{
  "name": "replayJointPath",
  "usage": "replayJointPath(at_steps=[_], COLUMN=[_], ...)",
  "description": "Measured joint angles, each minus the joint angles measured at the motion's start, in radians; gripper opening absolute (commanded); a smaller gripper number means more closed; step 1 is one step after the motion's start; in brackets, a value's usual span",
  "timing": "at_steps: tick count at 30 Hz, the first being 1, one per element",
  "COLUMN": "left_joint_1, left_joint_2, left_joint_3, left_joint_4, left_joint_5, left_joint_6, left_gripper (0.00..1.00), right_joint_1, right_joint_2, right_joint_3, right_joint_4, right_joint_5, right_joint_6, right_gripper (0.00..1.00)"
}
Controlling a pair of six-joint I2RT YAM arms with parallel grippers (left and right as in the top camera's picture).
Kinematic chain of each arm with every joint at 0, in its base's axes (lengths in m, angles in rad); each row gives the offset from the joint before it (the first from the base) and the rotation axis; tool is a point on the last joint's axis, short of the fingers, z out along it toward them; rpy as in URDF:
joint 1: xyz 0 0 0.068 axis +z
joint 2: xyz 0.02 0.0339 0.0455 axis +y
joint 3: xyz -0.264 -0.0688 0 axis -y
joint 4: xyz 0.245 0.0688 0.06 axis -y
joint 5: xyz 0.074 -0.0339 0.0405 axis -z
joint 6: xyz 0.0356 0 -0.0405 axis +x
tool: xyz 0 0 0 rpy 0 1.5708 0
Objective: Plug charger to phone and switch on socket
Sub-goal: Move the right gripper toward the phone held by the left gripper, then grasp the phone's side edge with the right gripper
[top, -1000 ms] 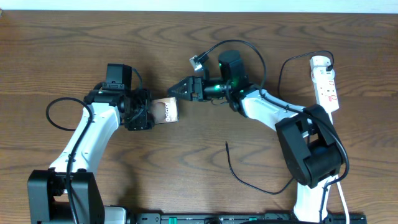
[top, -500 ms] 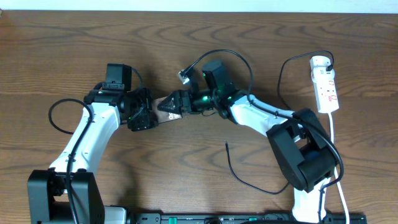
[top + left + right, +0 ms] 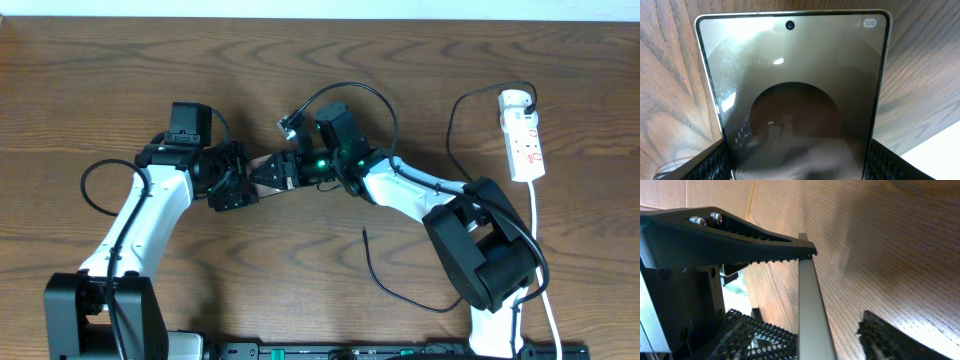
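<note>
While the left end effector (image 3: pixel 800 166) clamps the phone (image 3: pixel 792 95) by its two long sides, screen facing its wrist camera, the right end effector (image 3: pixel 839 287) stands spread around the phone's far end. Its upper finger (image 3: pixel 755 237) touches that edge, and the lower one sits apart, possibly just short of contact. Back beside the right arm, the black charger cable (image 3: pixel 385 285) lies loose on the counter (image 3: pixel 100 60).

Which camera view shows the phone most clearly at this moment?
The left wrist view: the phone fills the frame, with its whole screen side facing the camera. The overhead view shows only a small brown part of it, mostly covered. The right wrist view shows only its thin edge.
</note>
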Motion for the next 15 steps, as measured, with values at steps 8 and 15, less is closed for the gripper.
replayJointPath(at_steps=[8, 15], left_joint_1=[0.0, 0.0], left_joint_2=[0.0, 0.0], left_joint_3=[0.0, 0.0], left_joint_4=[0.0, 0.002], left_joint_5=[0.007, 0.006], left_joint_6=[0.0, 0.001], left_gripper=[0.07, 0.07], right_joint_1=[0.0, 0.0], right_joint_2=[0.0, 0.0], right_joint_3=[0.0, 0.0], right_joint_4=[0.0, -0.001], right_joint_5=[0.004, 0.006], right_joint_6=[-0.003, 0.017], right_gripper=[0.21, 0.01])
